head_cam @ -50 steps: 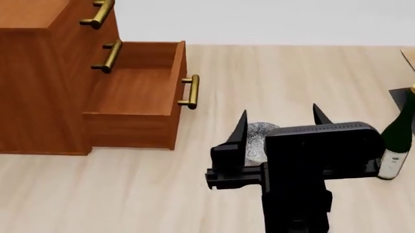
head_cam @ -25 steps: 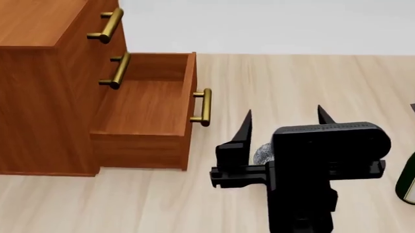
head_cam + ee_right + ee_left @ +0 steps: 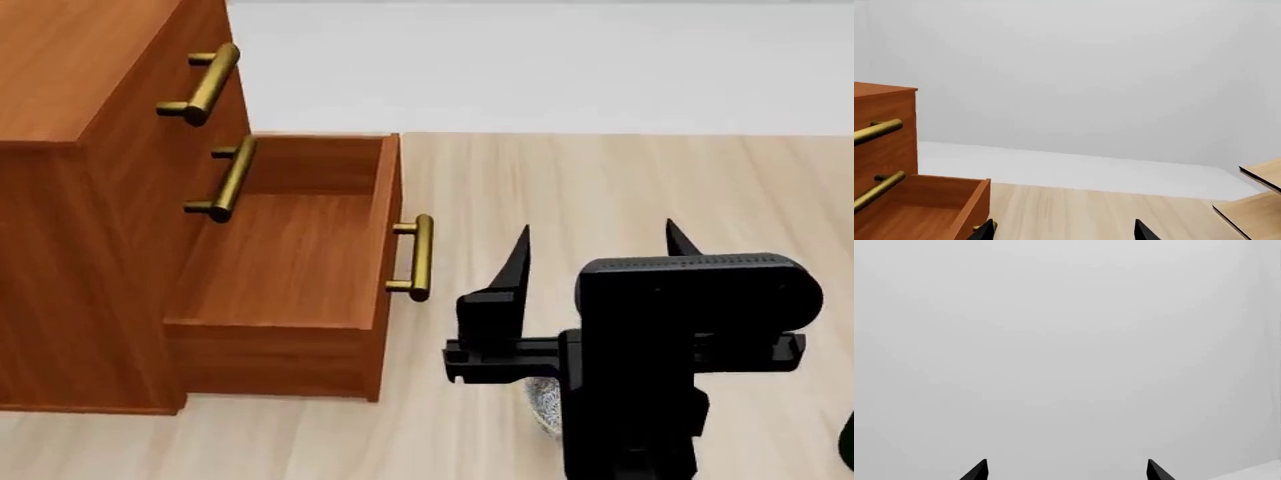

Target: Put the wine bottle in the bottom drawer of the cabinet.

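The wine bottle [image 3: 846, 445] barely shows, a dark sliver at the head view's lower right edge, standing on the table well apart from the cabinet [image 3: 80, 200]. The bottom drawer [image 3: 287, 265] is pulled out and empty. The right pincer [image 3: 597, 250] hangs spread and holding nothing; the left pincer [image 3: 1066, 471] is likewise apart (facing only blank wall). I'd bring the bottle back into view, then close low on its body.

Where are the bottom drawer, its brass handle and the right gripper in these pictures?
bottom drawer [image 3: 287, 255], head view, on the bare inner floor of the open box.
brass handle [image 3: 419, 258], head view, on the middle of the bar.
right gripper [image 3: 597, 250], head view, midway between the two black fingertips.
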